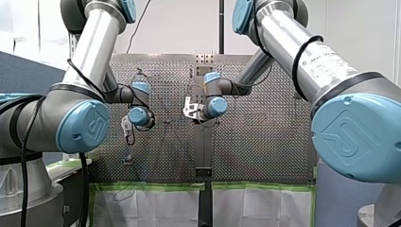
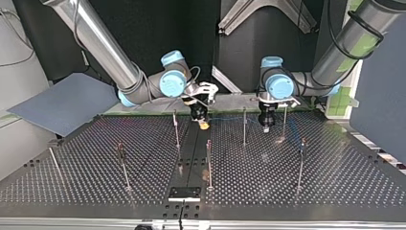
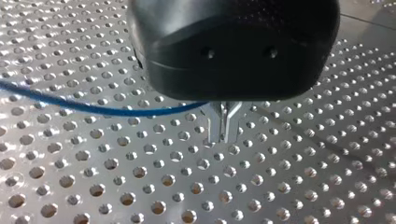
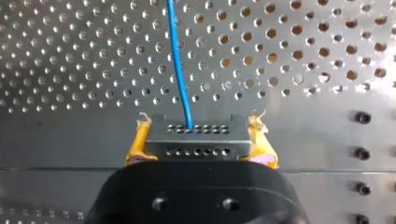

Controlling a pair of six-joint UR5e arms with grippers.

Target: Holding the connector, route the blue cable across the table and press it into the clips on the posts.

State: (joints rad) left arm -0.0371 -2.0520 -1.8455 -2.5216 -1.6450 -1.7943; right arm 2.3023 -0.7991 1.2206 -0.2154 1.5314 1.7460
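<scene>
The dark grey connector (image 4: 196, 140), a block with rows of small holes, sits between the yellow pads (image 4: 137, 142) of my right gripper (image 4: 203, 140), which is shut on it. The blue cable (image 4: 180, 70) leaves the connector and runs ahead over the perforated table (image 4: 303, 56). In the top view my right gripper (image 2: 203, 122) hangs near the table's middle, and the cable (image 2: 230, 118) runs faintly to my left gripper (image 2: 266, 125). The metal fingers (image 3: 217, 126) of my left gripper (image 3: 224, 137) stand close together just above the table, and the cable (image 3: 93, 108) meets them at their root.
Several thin posts stand on the table, among them post (image 2: 175, 129), post (image 2: 244, 127) and post (image 2: 208, 163). A grey-blue board (image 2: 62, 103) lies at the top view's left. A small black plate (image 2: 184, 193) sits at the near edge.
</scene>
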